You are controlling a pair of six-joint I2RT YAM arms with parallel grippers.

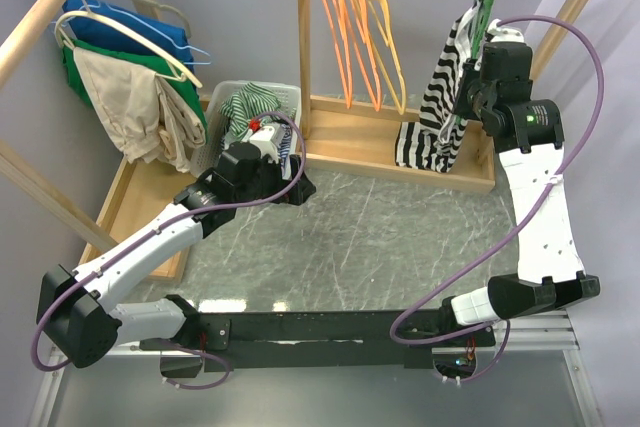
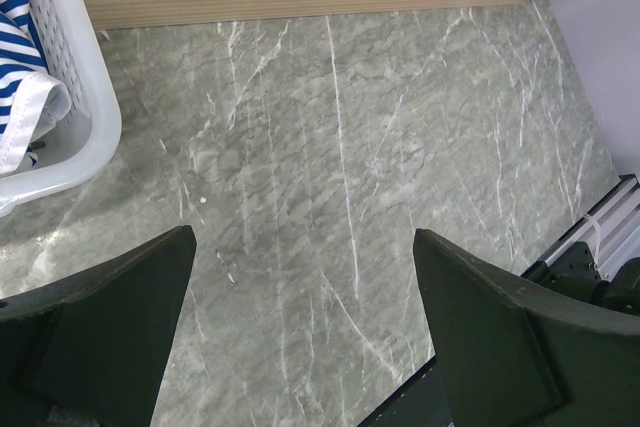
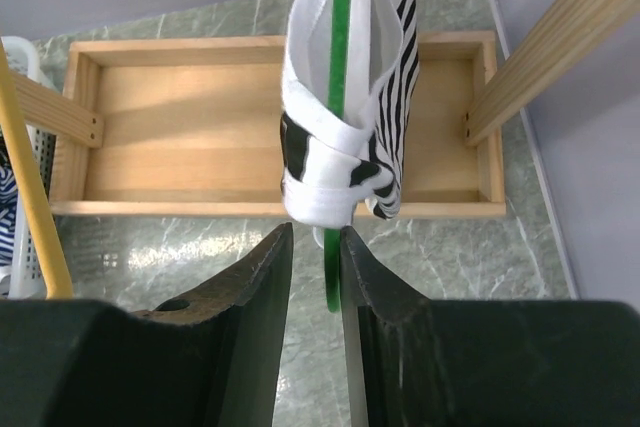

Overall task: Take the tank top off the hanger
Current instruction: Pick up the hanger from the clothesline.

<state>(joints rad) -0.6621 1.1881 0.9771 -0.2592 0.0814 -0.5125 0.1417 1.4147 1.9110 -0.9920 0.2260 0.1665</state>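
The black-and-white striped tank top (image 1: 440, 97) hangs on a green hanger (image 1: 481, 2) at the right end of the wooden rail. My right gripper (image 1: 468, 95) is up against it. In the right wrist view the white-edged strap (image 3: 335, 162) is bunched round the green hanger (image 3: 342, 67) just beyond my right gripper (image 3: 316, 232). Its jaws stand a little apart, with the hanger's lower end between them, lying against the right finger (image 3: 375, 277). My left gripper (image 1: 300, 187) hovers wide open over the marble table (image 2: 340, 147), holding nothing.
Orange and yellow hangers (image 1: 360, 27) hang left of the tank top. The rack's wooden base tray (image 3: 200, 127) lies below. A white basket (image 1: 225, 97) of clothes stands beside the left gripper. A second rack with clothes (image 1: 120, 67) fills the far left.
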